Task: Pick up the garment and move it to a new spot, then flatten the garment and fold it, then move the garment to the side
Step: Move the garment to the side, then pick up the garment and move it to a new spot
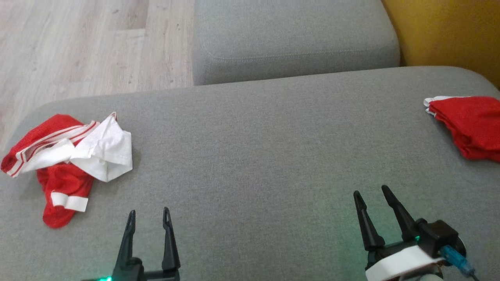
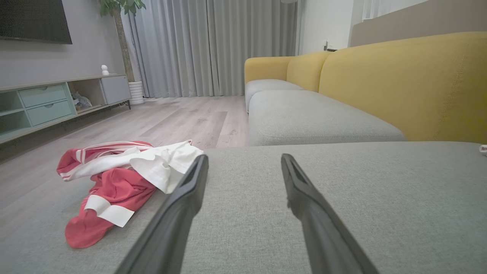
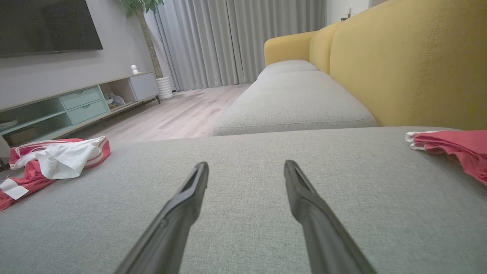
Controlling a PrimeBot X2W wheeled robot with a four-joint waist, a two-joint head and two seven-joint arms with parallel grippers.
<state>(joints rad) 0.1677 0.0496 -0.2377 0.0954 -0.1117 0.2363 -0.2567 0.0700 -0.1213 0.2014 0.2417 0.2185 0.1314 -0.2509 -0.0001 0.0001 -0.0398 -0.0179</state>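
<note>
Left hand [image 1: 149,211] at lower left of the head view, spread wide, pinching nothing; right hand [image 1: 371,191] at lower right, likewise spread and bare; both near the bottom edge, tips pointing up the frame, over the grey sofa seat [image 1: 254,164]. Crumpled red-and-white garment [image 1: 66,156] at middle left, heaped on the seat just beside its rounded left edge, up and left of the left hand and apart from it; not yet lifted, so probably at the very start of the pick-up.

Risks from here, by judgement:
- could pinch a single loose layer, such as the white flap [image 1: 105,152] on top, and drag the heap rather than lift it;
- could nudge the heap over the near edge onto the wooden floor [image 1: 78,50] by coming in from the right;
- could leave a sleeve trailing or trapped under the bundle, spoiling the later flattening;
- could mistake the second red garment [image 1: 468,125] at far right, seemingly folded already, for the target, or crowd it when choosing the new spot;
- soft cloth likely to slip from narrow fingers if caught too near a hem.

Containers: none on the seat; in the left wrist view, a pale green cabinet [image 2: 49,106] at upper left, drawers [image 2: 43,95] closed, one open compartment [image 2: 84,95] holding something small and blurred, too far off to tell; beside it a white ribbed pot [image 2: 136,91] holding a tree trunk [image 2: 122,45].
</note>
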